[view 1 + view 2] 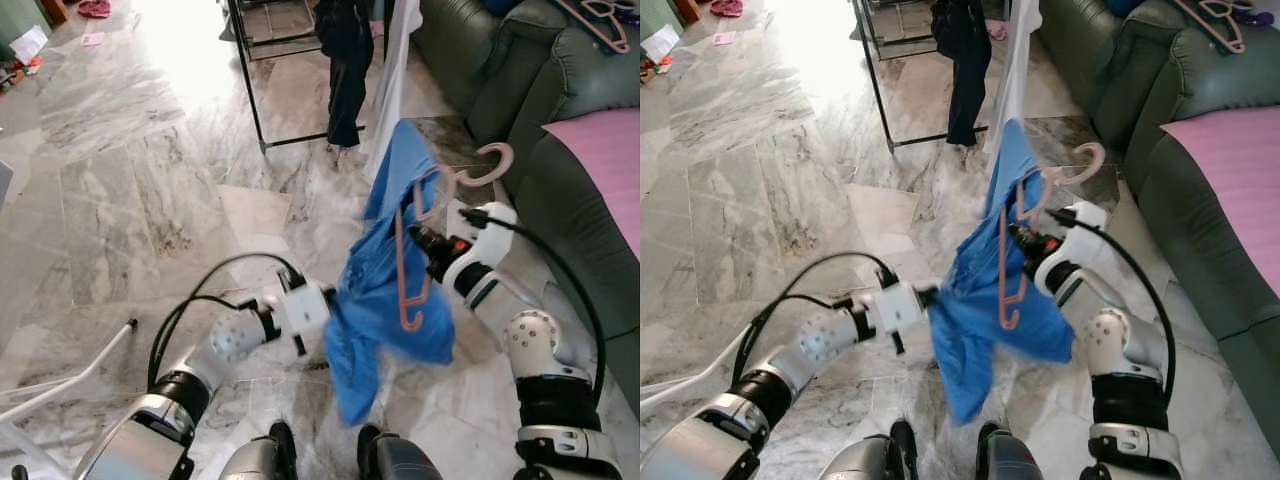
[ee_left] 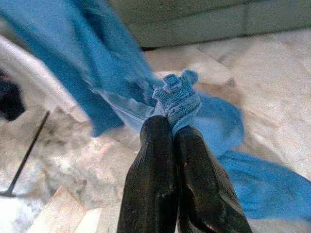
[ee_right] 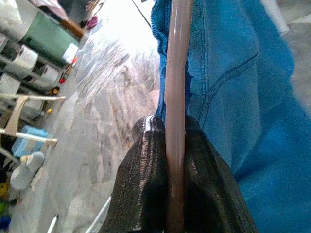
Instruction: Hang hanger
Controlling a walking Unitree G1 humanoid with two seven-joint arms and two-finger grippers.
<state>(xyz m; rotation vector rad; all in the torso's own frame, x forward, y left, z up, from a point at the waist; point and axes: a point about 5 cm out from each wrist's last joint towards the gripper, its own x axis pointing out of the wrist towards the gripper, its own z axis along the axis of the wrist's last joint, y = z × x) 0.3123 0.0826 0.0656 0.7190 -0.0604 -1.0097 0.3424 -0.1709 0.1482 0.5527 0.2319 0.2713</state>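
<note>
Right wrist view: pink hanger (image 3: 174, 97) clamped between right gripper (image 3: 175, 145) fingers, held mid-air above marble floor (image 1: 130, 200). Blue garment (image 1: 385, 290) draped over it, somewhat blurred. Left gripper (image 2: 174, 127) pinches a bunched fold. Green sofa (image 1: 560, 130) beside; black rack (image 1: 262, 75) beyond.

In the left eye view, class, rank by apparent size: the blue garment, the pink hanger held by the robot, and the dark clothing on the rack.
1. Blue garment
2. Dark clothing on the rack
3. Pink hanger
The dark clothing is farther away and cropped, so true sizes are unsure.
</note>
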